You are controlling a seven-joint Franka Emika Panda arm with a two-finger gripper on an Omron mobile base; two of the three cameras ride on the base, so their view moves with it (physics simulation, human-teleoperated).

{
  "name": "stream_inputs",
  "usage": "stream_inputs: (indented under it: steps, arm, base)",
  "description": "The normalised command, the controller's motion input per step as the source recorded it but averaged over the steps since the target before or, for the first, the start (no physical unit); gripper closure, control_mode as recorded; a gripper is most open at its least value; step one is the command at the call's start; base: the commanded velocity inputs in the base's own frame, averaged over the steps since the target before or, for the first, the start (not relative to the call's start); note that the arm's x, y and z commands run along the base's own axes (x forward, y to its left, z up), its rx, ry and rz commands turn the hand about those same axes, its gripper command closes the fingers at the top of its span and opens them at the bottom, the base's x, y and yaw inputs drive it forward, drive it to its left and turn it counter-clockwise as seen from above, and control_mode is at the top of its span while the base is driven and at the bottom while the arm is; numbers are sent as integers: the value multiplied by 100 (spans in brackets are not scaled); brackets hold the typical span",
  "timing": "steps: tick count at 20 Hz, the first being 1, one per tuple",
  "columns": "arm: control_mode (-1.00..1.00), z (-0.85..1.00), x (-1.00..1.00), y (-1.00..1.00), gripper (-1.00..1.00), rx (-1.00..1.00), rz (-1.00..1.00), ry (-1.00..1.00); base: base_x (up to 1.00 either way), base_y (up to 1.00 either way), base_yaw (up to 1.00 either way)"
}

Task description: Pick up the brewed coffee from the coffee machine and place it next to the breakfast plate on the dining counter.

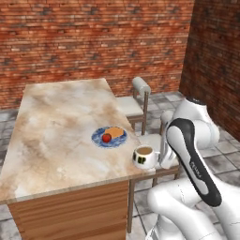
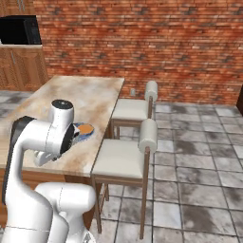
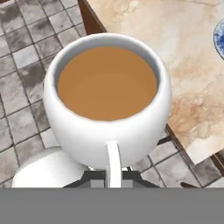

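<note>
The brewed coffee, a white mug (image 1: pixel 145 157) full of brown liquid with a dark-and-yellow mark, hangs at the right edge of the dining counter (image 1: pixel 56 126) near its front corner. In the hand view the mug (image 3: pixel 107 100) is close up, its handle pointing at my gripper (image 3: pixel 109 177), which is shut on that handle. The blue breakfast plate (image 1: pixel 109 137) with red fruit and bread lies on the counter just left of and beyond the mug. My arm partly covers the plate (image 2: pixel 84 130) in the right base view. The coffee machine is out of view.
Two white-cushioned stools (image 2: pixel 124 157) (image 2: pixel 134 108) stand along the counter's right side, with the floor below the mug (image 3: pixel 39 170). Brick walls close off the back and right. A black appliance (image 2: pixel 19 29) sits on wooden cabinets far left.
</note>
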Motion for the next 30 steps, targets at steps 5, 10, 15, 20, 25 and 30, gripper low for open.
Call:
stream_inputs:
  steps: [5, 10, 15, 20, 25, 30]
  arm:
    - [-100, -10, 53, 0, 100, 0, 14, -16]
    - [-100, -29, 61, -3, 100, 0, 1, -4]
    - [-100, -49, 50, -3, 100, 0, 1, 5]
    - [-100, -32, 60, 0, 100, 0, 2, 0]
    - [-100, -21, 54, 0, 100, 0, 0, 0]
    - [-100, -45, 51, 1, 100, 0, 2, 0]
  base:
    - [0, 0, 0]
    - [0, 0, 0]
    - [0, 0, 0]
    - [0, 0, 0]
    - [0, 0, 0]
    - [0, 0, 0]
